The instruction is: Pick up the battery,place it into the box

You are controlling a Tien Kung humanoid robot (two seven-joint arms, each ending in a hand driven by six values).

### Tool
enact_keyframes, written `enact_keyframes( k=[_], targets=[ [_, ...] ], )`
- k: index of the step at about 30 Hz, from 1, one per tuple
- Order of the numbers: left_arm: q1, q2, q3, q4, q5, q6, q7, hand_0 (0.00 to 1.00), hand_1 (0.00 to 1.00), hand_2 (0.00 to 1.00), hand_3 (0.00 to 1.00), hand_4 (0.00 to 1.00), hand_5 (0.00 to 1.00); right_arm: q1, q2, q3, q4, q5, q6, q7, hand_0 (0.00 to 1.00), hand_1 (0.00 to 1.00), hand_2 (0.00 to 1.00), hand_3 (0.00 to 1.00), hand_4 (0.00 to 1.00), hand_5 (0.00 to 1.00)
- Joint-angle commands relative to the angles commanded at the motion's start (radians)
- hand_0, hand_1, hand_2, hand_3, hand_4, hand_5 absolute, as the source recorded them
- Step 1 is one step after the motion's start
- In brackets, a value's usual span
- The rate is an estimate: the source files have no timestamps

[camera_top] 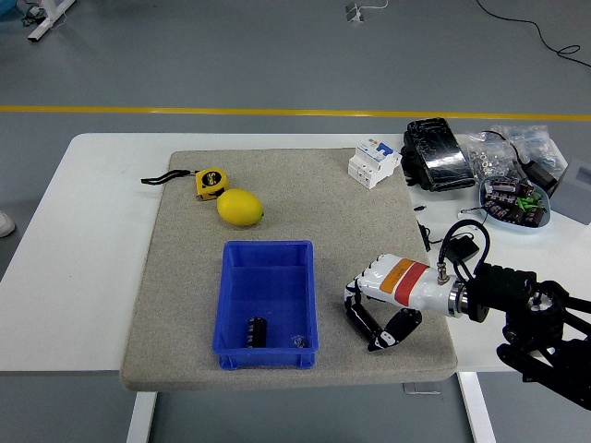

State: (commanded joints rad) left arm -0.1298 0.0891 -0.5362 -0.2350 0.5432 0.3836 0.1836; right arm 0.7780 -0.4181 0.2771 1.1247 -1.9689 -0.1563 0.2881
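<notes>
**Right hand closing on battery beside the box**

Grey shop floor w/ a yellow line runs behind a white counter [74,231]; a grey mat [185,305] covers its middle, prob. to stop round parts rolling.

Head view, the only one:
- Blue box [268,300] sits on mat, near edge, open top up. One dark cylinder battery already inside [256,331], lying near the front wall, plus a small shiny bit at the front right corner – can't ID.
- Target battery [362,319] lies on its side on the mat, just right of the box, angled.
- Right hand [377,309] comes in from the right, low over the mat. White fingers [366,280] curl down over the battery's far side, thumb [392,330] tucked at the near side. Looks like a pinch forming around it: fingers clenching on the battery, which still rests on the mat. Firm contact hard to confirm; judged as grasping.
- Left arm not visible.
- Clutter not in play: lemon [240,207] and yellow tape measure [211,183] back left of mat; white breaker [373,163] at back right; black pouch [435,154], bagged parts, bowl of components [513,205] off the mat at right.

Judgement: grasp stage; lift and short carry left to box not yet done.
</notes>
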Motion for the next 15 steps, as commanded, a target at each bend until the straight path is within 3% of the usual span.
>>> enact_keyframes(
  k=[15],
  targets=[
    [-0.002, 0.003, -0.004, -0.001, 0.010, -0.004, 0.002, 0.570, 0.533, 0.598, 0.573, 0.631, 0.574, 0.017, -0.012, 0.074, 0.050, -0.010, 0.003, -0.012, 0.397, 0.406, 0.477, 0.456, 0.897, 0.327]
  ],
)
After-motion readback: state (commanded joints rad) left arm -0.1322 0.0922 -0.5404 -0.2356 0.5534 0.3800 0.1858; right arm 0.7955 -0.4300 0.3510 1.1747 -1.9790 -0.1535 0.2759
